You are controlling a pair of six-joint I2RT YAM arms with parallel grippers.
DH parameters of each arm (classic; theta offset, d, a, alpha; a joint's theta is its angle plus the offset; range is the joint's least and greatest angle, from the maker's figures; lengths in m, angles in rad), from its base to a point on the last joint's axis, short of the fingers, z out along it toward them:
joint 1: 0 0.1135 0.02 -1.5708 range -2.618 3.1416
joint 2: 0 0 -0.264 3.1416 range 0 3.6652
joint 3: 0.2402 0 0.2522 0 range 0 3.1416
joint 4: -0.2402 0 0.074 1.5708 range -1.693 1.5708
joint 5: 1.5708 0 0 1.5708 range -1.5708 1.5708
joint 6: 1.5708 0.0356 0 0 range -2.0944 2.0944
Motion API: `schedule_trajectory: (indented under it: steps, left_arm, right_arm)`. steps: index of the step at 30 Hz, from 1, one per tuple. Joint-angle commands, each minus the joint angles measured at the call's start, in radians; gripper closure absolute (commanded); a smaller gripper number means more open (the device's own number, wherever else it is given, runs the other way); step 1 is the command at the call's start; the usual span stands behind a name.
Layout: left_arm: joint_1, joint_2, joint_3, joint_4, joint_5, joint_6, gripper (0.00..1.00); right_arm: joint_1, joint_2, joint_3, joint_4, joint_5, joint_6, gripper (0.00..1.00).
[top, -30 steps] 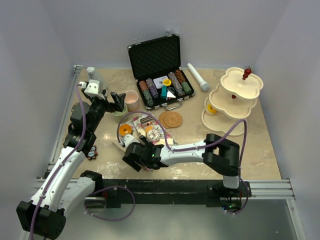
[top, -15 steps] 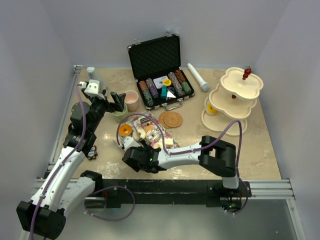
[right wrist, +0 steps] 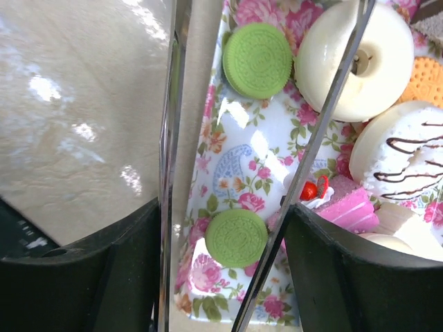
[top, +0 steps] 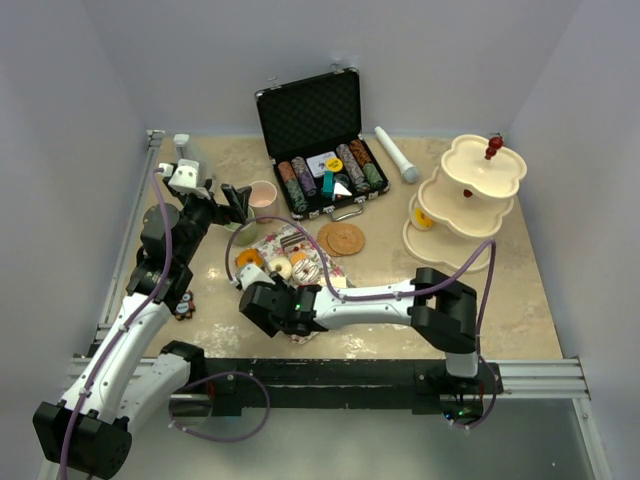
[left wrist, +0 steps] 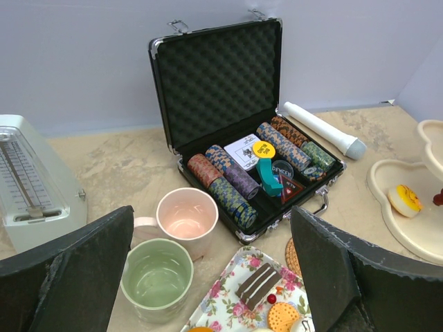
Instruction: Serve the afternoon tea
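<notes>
Right tool (right wrist: 246,117) sits low over the floral tray (right wrist: 208,149), blades partly open and straddling a green macaron (right wrist: 235,237). There is a gap on the macaron's left side, so nothing is gripped. Left tool (top: 238,203) is wide open and empty, above the green cup (left wrist: 156,277) and pink cup (left wrist: 185,218). Three-tier stand (top: 470,195) stands on the counter (top: 520,300), well apart.

Left tool (top: 235,203) raised, jaws wide; right tool (top: 258,298) low, pointing leftward, jaws apart.
</notes>
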Motion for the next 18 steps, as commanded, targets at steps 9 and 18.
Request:
schedule_trajectory:
  steps: [9,18]
  left_arm:
    - [-0.004,-0.02,-0.004,0.032,0.009,0.006,0.0]
    - [-0.004,-0.02,-0.004,0.032,0.009,0.006,0.0]
  right_arm:
    - [-0.17,-0.187,0.118,-0.143,-0.292,-0.056,0.39]
    - [-0.261,-0.176,0.133,-0.116,-0.437,-0.06,0.41]
